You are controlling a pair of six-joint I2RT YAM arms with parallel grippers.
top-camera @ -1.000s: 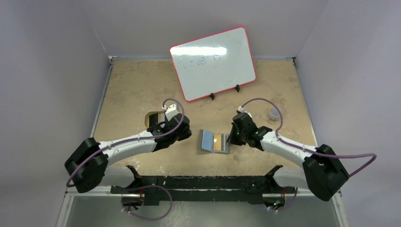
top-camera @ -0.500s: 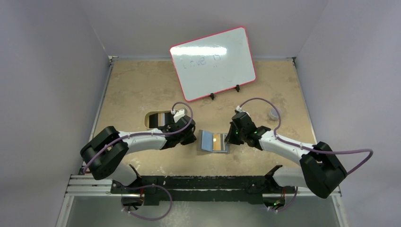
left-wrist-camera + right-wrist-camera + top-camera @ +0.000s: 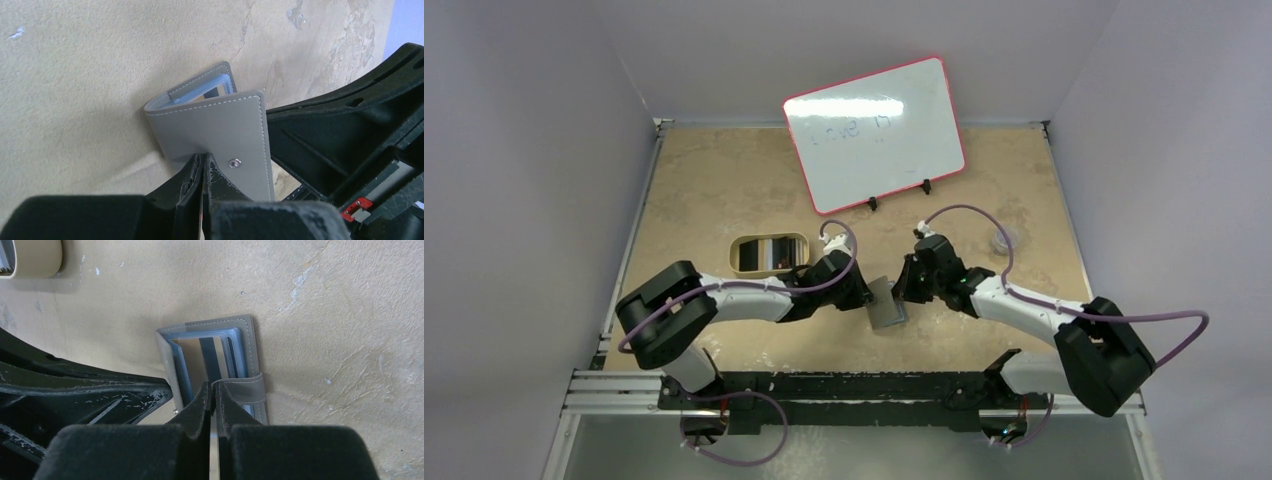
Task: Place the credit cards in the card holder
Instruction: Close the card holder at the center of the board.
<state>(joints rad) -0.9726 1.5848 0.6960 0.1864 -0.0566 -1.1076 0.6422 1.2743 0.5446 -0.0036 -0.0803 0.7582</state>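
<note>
Tan tabletop (image 3: 714, 190) | card holder (image 3: 886, 306) half-folded, credit card (image 3: 194, 359) inside | left gripper (image 3: 202, 162), fingers pressed together, props cover (image 3: 220, 125); right gripper (image 3: 212, 390), likewise closed, pins tab (image 3: 248, 388) side | next: fold flat, likely

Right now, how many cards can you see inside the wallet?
1: a gold card with a dark stripe, inside the half-folded wallet; others may be hidden behind it.

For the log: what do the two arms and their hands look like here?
The left arm and right arm have white links between bulky black joints, each trailed by a looping purple cable. The left hand and right hand are matte black with two tapered, scuffed fingers.
</note>
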